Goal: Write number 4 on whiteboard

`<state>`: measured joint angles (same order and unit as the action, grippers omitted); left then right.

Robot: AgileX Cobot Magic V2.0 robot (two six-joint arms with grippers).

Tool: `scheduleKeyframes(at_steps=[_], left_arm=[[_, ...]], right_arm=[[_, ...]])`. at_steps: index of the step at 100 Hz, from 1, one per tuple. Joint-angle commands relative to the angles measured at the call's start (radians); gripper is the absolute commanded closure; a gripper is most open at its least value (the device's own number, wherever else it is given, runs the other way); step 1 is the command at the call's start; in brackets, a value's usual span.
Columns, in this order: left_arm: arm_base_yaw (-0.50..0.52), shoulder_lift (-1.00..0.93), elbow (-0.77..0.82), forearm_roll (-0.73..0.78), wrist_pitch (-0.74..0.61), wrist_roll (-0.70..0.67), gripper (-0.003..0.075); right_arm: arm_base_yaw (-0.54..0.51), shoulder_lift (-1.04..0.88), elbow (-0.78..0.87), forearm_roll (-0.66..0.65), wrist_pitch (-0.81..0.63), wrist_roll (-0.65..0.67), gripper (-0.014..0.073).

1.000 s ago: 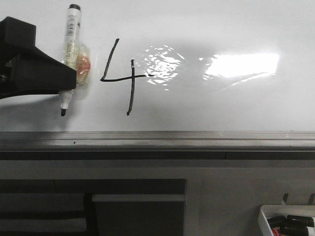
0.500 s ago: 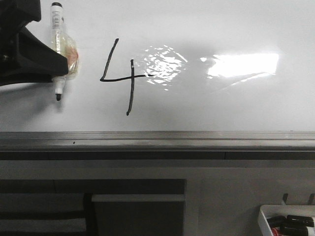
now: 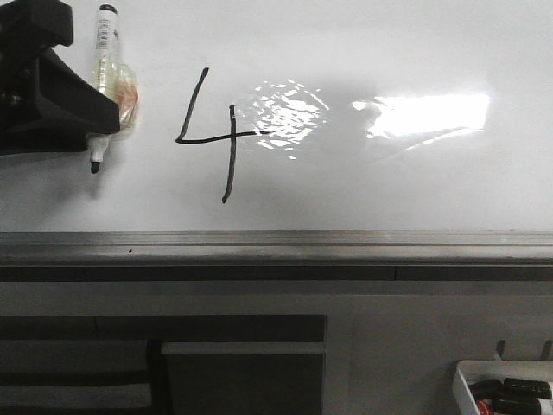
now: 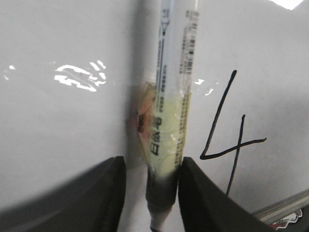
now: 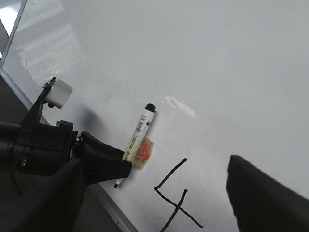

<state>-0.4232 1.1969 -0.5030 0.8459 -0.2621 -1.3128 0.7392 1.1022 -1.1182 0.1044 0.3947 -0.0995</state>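
The number 4 (image 3: 226, 137) is drawn in thin black strokes on the whiteboard (image 3: 389, 52), left of the bright glare. My left gripper (image 3: 108, 121) is at the far left, open around a white marker (image 3: 105, 60) wrapped in yellowish tape. The marker's tip points down toward the rail, well left of the 4. In the left wrist view the marker (image 4: 174, 96) runs between the fingers of the left gripper (image 4: 150, 193), with the 4 (image 4: 235, 144) beside it. My right gripper (image 5: 154, 164) is open and empty, looking down on the 4 (image 5: 178, 205) and the marker (image 5: 140, 128).
A grey metal edge rail (image 3: 346, 245) runs along the board's lower edge. Below it are grey panels and a dark opening. A small white tray (image 3: 467, 380) with dark markers sits at the lower right corner.
My left gripper has carried the marker left and upward, away from the 4. Over the last half second it barely shifted. The 4 is unchanged.
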Motion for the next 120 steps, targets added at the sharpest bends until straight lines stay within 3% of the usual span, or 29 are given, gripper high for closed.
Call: scheduleKeyframes(at_steps=[1, 38, 47, 61, 75, 93, 120], left_arm=[[-0.004, -0.018, -0.032, -0.016, -0.036, -0.011, 0.0412], [-0.004, -0.030, -0.032, 0.008, -0.037, -0.011, 0.0412], [-0.004, -0.065, -0.032, 0.017, -0.037, -0.011, 0.0412], [-0.004, -0.158, -0.032, 0.124, -0.035, -0.011, 0.0418], [-0.004, -0.285, -0.023, 0.140, -0.035, -0.011, 0.0475], [-0.004, -0.478, 0.030, 0.147, -0.040, -0.011, 0.0741], [-0.004, -0.770, 0.161, 0.336, -0.095, -0.011, 0.0741]], right_arm=[[-0.005, -0.027, -0.035, -0.008, -0.065, -0.012, 0.0049], [-0.005, -0.031, -0.035, -0.008, -0.063, -0.012, 0.0069], [-0.005, -0.053, -0.031, -0.012, -0.058, -0.012, 0.0223], [-0.005, -0.117, -0.002, -0.041, -0.055, -0.012, 0.0666], [-0.005, -0.205, 0.061, -0.079, -0.055, -0.012, 0.0654], [-0.005, -0.389, 0.238, -0.123, -0.137, -0.012, 0.0654], [-0.005, -0.754, 0.580, -0.123, -0.245, -0.012, 0.0654]])
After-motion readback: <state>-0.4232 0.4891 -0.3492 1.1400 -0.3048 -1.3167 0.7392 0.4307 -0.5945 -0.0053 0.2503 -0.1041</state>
